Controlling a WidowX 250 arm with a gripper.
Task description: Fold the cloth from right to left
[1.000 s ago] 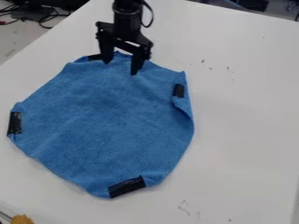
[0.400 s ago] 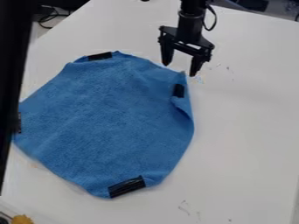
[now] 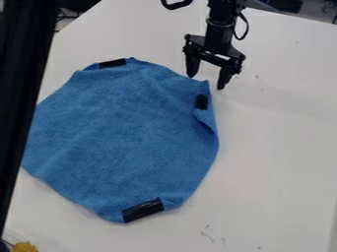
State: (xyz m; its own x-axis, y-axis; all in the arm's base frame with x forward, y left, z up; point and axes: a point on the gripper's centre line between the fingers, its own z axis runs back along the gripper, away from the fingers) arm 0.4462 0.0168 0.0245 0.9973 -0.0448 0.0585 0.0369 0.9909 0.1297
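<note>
Currently, end effector (image 3: 207, 82) open, fingers spread, at the cloth's upper-right corner; blue cloth (image 3: 125, 138) lies unfolded below-left of it on bench (image 3: 276, 147).

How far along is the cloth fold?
Done: nothing of the main fold; the blue cloth lies spread out, only its right edge slightly creased.
In hand: the open gripper hangs at the upper-right corner, near a black patch.
Left: grasping, lifting and folding leftward.
</note>
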